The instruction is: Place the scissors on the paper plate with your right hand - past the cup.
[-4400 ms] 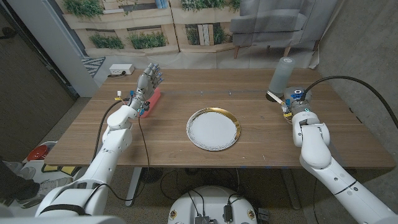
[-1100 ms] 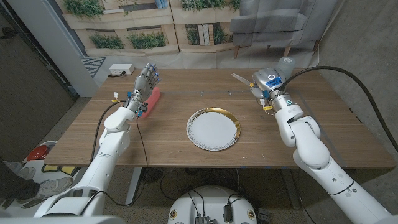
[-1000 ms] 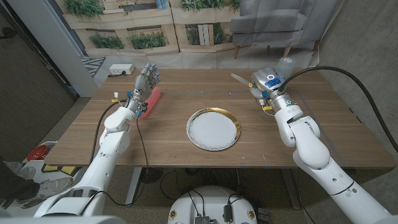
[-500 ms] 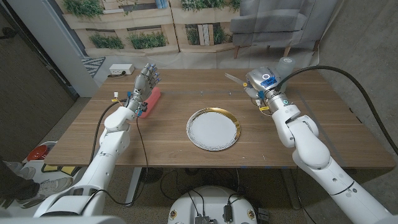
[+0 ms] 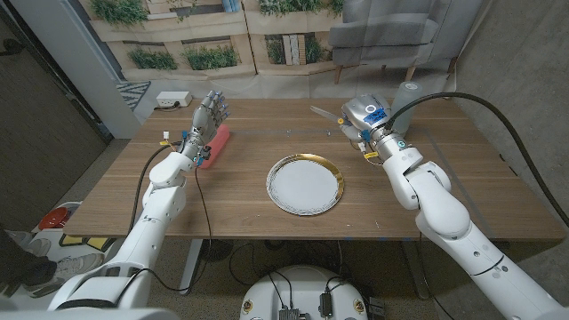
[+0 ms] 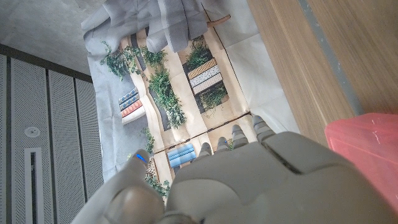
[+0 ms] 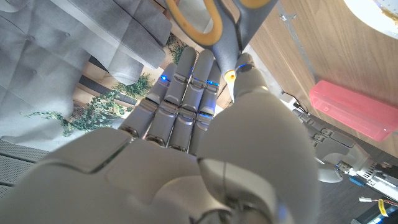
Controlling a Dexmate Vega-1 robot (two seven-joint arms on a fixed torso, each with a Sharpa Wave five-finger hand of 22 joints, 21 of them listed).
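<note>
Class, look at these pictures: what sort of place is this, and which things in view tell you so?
Probably a robot test room dressed as a home: a printed backdrop of plants hangs behind the table, a grey sofa is part of the print, and cabling runs along the robot's arm.

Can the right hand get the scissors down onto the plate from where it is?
Probably yes. The right hand holds the scissors above the table, beyond the plate and to its right. The cup stands behind the arm, and nothing lies between hand and plate.
</note>
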